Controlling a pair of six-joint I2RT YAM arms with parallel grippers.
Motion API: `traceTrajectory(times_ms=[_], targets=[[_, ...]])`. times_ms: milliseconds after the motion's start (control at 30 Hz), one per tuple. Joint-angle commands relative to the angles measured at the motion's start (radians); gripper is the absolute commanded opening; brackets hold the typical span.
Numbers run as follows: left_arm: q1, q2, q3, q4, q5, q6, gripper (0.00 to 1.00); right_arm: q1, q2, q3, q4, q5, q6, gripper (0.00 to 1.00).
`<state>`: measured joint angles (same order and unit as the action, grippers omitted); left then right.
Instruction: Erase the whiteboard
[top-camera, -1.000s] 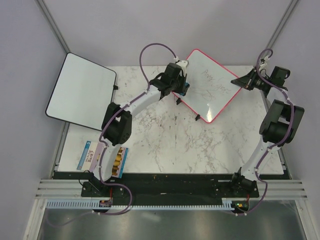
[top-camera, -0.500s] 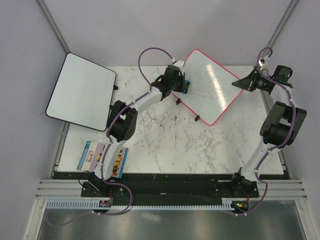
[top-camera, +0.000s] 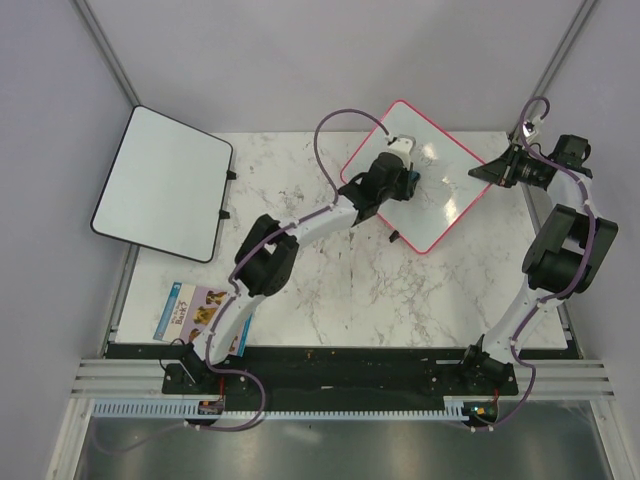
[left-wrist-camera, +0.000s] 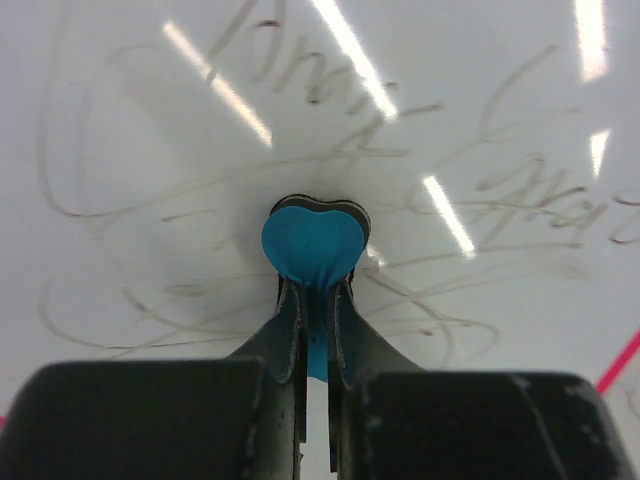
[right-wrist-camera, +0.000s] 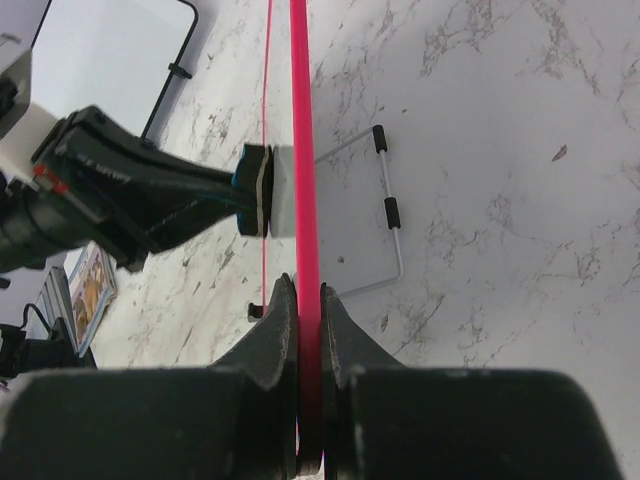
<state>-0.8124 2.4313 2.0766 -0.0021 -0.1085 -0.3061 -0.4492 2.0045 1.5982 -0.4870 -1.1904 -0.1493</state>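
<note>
Grey walls close in a white marble table (top-camera: 330, 290), and the whiteboard (top-camera: 455, 195) sits toward its far right part, turned cornerwise and propped up on a wire stand (right-wrist-camera: 385, 215) behind it. Grey scribbles (left-wrist-camera: 340, 150) cover most of the face seen from the left wrist, so by my judgement the erasing is only in its early part.

The left gripper (top-camera: 403, 180) reaches over the board's left half. Its fingers are closed tight on the thin tab of a blue eraser (left-wrist-camera: 312, 240), and the eraser's dark pad lies flat against the white surface among the pen lines. The right gripper (top-camera: 497, 170) is at the board's right corner, its two fingers pinched shut on the pink frame (right-wrist-camera: 303, 150), which runs edge-on between them in the right wrist view. It looks to be steadying the board while the other arm rubs.

The step in hand is wiping. The next move probably calls for dragging the pad across the marks with steady pressure, stroke by stroke toward the right corner, while the right grip holds firm so the propped board does not tip or slide on its stand.

No bowl, box or other container shows in any view. A board with a black frame (top-camera: 160, 185) lies well apart at the far left, overhanging the table's edge, and a booklet (top-camera: 185, 312) lies at the near left.
</note>
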Motion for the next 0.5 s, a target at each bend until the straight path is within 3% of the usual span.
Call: traceTrajectory(times_ms=[0, 133, 267, 467], targets=[[-0.142, 0.075, 0.014, 0.100, 0.066, -0.002, 0.02, 0.072, 0.022, -0.058, -0.099, 0.127, -0.325, 0.00], [-0.147, 0.066, -0.033, 0.111, -0.093, -0.082, 0.02, 0.073, 0.020, -0.050, -0.099, 0.118, -0.315, 0.00], [-0.082, 0.039, -0.062, 0.102, -0.086, -0.154, 0.02, 0.073, 0.013, -0.060, -0.099, 0.120, -0.320, 0.00], [0.010, -0.021, -0.142, 0.056, -0.192, -0.192, 0.02, 0.073, 0.007, -0.076, -0.099, 0.117, -0.334, 0.00]])
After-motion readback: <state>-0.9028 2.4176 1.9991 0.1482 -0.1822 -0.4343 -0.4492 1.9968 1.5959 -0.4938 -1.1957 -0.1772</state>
